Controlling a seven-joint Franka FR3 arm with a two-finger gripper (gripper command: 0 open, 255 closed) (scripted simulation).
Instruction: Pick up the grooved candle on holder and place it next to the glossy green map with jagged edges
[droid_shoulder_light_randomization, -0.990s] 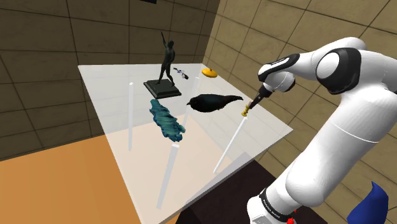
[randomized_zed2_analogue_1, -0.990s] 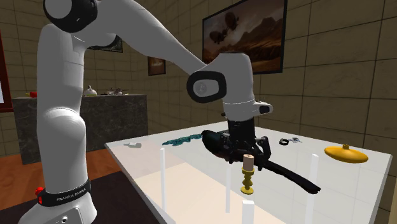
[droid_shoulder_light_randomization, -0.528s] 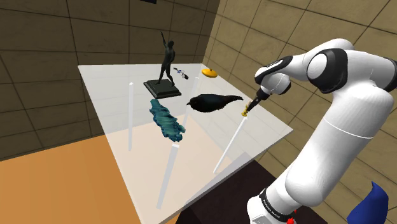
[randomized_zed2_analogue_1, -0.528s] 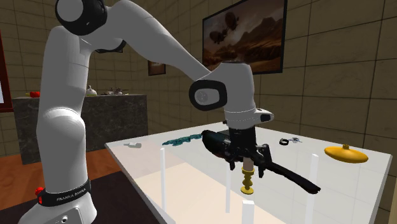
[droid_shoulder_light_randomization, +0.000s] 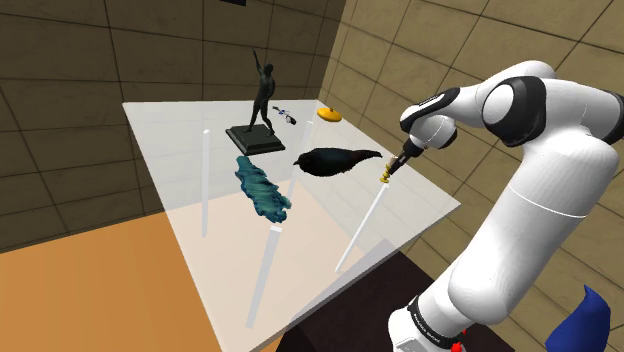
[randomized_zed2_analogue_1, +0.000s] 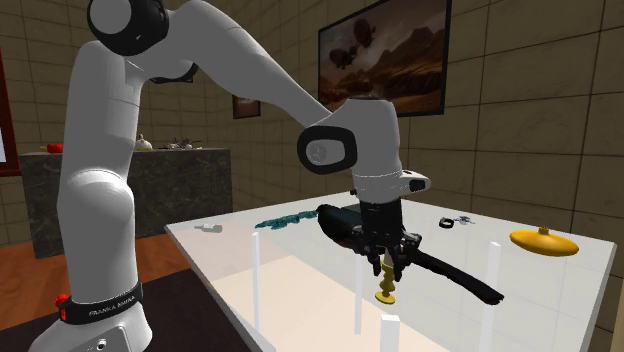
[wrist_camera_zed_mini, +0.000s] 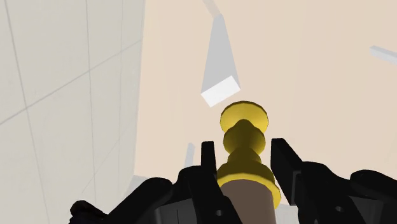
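Note:
The grooved brown candle (wrist_camera_zed_mini: 245, 202) stands upright on its gold knobbed holder (wrist_camera_zed_mini: 243, 137) on the pale table (droid_shoulder_light_randomization: 300, 250), near the edge at the shoulder view's right. My black gripper (wrist_camera_zed_mini: 245, 151) comes down over it, and the fingers (wrist_camera_zed_mini: 208, 160) stand open on either side of the holder's cup and the candle. In the second exterior view the gripper (randomized_zed2_analogue_1: 386, 262) covers the candle, with the gold holder (randomized_zed2_analogue_1: 386, 291) showing below it. The glossy green jagged map (droid_shoulder_light_randomization: 263, 188) lies flat toward the table's middle, left of the gripper (droid_shoulder_light_randomization: 393, 168) in the shoulder view.
A black bird figure (droid_shoulder_light_randomization: 335, 160) lies between the map and the candle. A dark statue on a base (droid_shoulder_light_randomization: 258, 110), a small pale object (droid_shoulder_light_randomization: 285, 114) and a yellow dish (droid_shoulder_light_randomization: 330, 114) stand at the far end. A tiled wall rises close behind the arm.
The gripper has come down over the candle, and its fingers are still apart, on either side of it. The candle's top, visible earlier, is now covered.

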